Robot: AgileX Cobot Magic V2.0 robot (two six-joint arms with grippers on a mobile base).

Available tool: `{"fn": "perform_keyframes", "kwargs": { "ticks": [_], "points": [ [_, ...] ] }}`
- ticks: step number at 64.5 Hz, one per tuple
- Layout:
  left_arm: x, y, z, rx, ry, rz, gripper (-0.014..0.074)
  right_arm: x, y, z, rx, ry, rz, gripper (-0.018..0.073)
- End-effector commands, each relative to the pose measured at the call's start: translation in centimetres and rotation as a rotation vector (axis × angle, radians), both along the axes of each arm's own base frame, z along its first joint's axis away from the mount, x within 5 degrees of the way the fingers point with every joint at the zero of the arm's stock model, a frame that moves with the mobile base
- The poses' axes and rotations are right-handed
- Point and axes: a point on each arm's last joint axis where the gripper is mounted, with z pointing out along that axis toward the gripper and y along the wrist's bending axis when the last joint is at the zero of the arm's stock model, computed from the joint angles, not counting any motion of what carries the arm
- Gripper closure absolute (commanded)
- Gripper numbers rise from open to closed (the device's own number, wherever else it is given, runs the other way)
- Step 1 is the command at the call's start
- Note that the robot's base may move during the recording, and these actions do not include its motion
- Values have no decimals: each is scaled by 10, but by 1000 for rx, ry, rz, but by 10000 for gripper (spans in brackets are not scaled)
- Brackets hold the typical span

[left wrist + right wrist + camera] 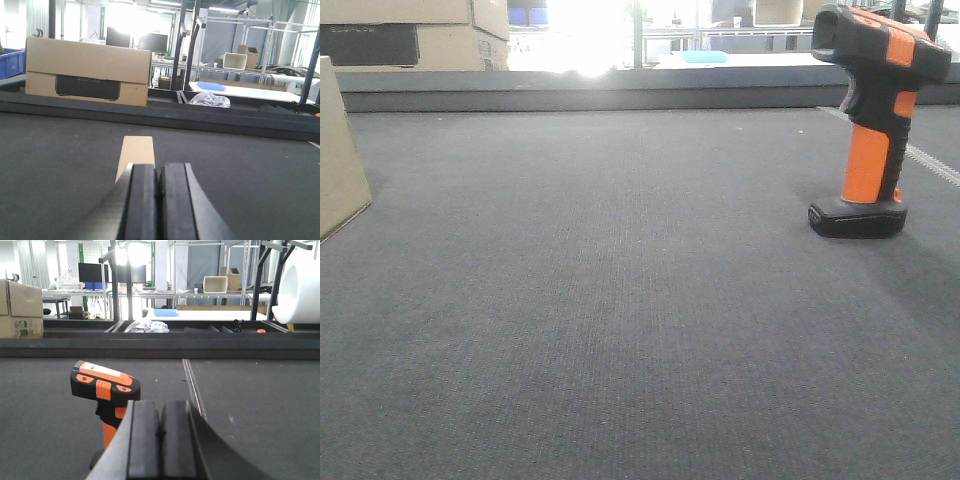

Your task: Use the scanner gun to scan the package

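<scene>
An orange and black scanner gun (872,120) stands upright on its base on the dark mat at the right. It also shows in the right wrist view (104,390), just ahead and left of my right gripper (160,412), which is shut and empty. A tan cardboard package (338,155) sits at the left edge of the front view. In the left wrist view a tan cardboard piece (136,152) lies on the mat just beyond my left gripper (159,172), which is shut and empty.
A large cardboard box (87,70) with a dark label stands behind the mat's raised back edge (620,98). A seam strip (192,385) runs along the mat on the right. Racks, tables and a white roll (300,287) stand in the background.
</scene>
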Motion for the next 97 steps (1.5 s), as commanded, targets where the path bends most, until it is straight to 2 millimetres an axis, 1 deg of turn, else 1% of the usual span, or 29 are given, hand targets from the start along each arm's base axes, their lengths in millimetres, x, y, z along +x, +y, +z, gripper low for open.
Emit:
{"fn": "perform_keyframes", "kwargs": {
  "ticks": [1,8,16,28,34,36,53,63,75,97],
  "points": [
    [-1,0,2,-1,-24,0,707,1,-1,-11,-14,-62,-3,721],
    [-1,0,2,-1,-24,0,707,3,-1,-28,-69,-96,10,721],
    [-1,0,2,-1,-26,0,707,8,0,-50,-127,-47,26,721],
    [-1,0,2,-1,-26,0,707,11,0,-65,-98,-28,28,721],
    [-1,0,2,-1,-26,0,707,11,-1,-62,-66,-63,26,721],
    [-1,0,2,-1,-26,0,707,11,0,-64,-64,-38,29,721],
    [-1,0,2,-1,-26,0,707,11,-1,-64,-6,-41,35,721],
    [-1,0,2,-1,-26,0,707,12,0,-68,-4,8,42,721],
    [-1,0,2,-1,-26,0,707,11,-1,-65,-5,-32,36,721],
    [-1,0,2,-1,-26,0,707,11,-1,-64,-5,-36,35,721]
  ]
}}
